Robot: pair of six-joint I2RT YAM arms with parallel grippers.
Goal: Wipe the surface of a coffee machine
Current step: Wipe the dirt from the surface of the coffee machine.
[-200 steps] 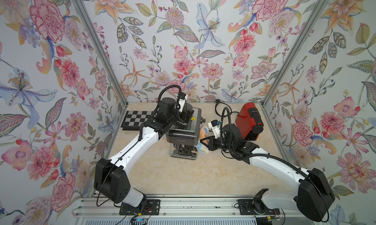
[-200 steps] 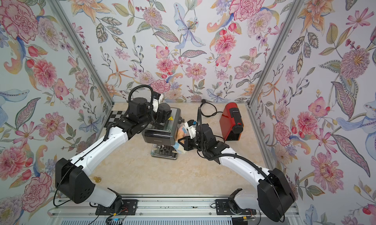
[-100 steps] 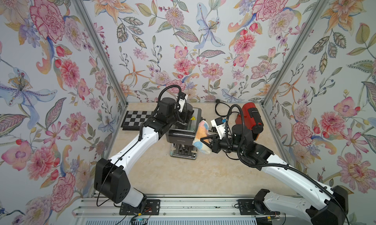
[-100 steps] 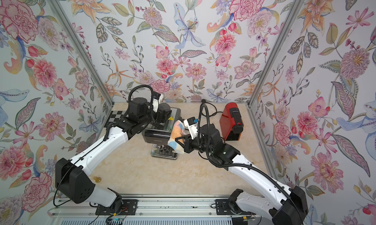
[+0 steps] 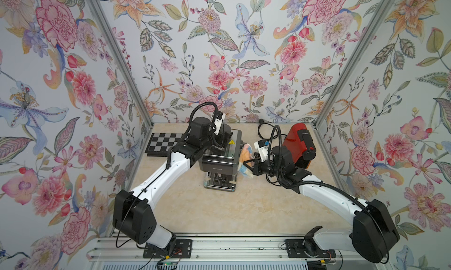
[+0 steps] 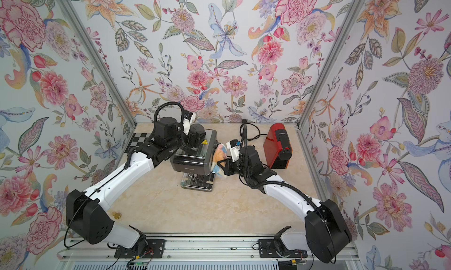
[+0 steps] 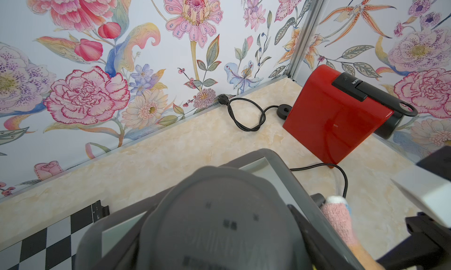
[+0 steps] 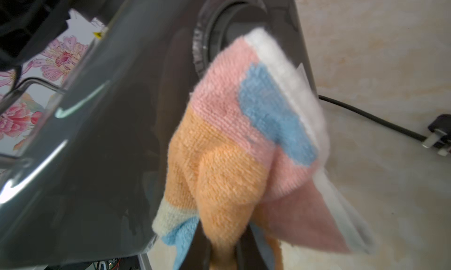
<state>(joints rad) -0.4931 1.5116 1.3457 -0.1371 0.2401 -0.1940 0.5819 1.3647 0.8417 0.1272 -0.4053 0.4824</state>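
Wiping the side of the grey coffee machine (image 5: 217,162) with a pastel cloth (image 5: 244,159).
It stands mid-worktop (image 5: 219,212). The cloth is pressed to the side facing the right arm, beside a round dial, and is pinched tight in the right end effector (image 5: 249,166). That forearm reaches in low, well placed to push sideways. The left end effector (image 5: 220,138) sits on the machine's top, probably to steady it; whether it clasps anything I cannot tell.

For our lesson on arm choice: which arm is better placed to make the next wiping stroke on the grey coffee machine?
Right. The right gripper is shut on the multicoloured cloth, pressed against the side of the grey coffee machine. The left gripper sits on the machine's top with no cloth.
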